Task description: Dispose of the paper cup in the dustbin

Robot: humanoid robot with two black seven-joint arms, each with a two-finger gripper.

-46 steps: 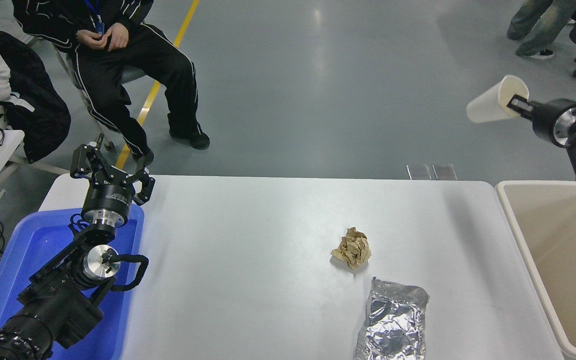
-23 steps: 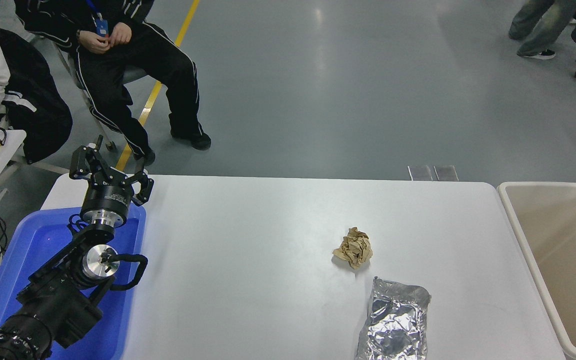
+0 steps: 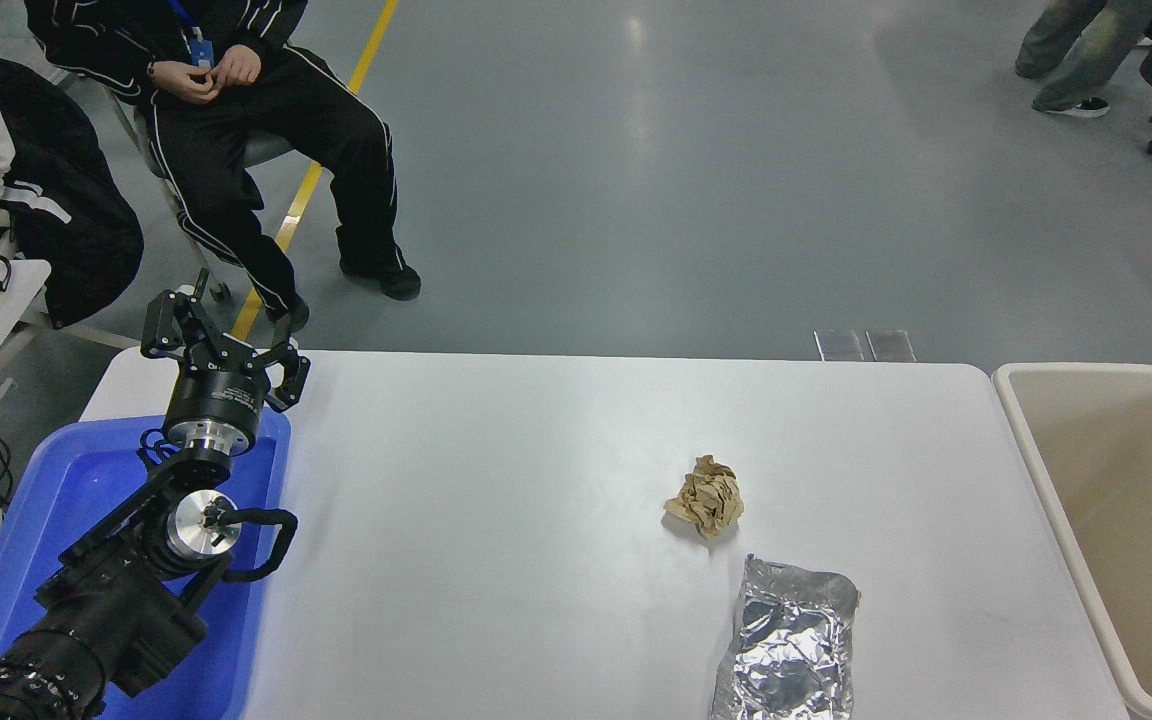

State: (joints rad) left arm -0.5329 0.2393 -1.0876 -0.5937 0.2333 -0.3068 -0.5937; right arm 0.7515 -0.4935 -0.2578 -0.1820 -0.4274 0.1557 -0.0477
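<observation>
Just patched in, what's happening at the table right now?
Nothing is being handled in view. The left gripper is parked open over the blue tray. The right arm and the paper cup are out of frame. A crumpled brown paper ball and a foil pouch lie on the white table. The visible part of the dustbin at the table's right end shows no cup.

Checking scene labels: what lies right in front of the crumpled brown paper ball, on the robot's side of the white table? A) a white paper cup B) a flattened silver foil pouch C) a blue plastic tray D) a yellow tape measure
B: the flattened silver foil pouch lies just nearer the robot than the crumpled brown paper ball on the white table, with a small gap between them.
</observation>
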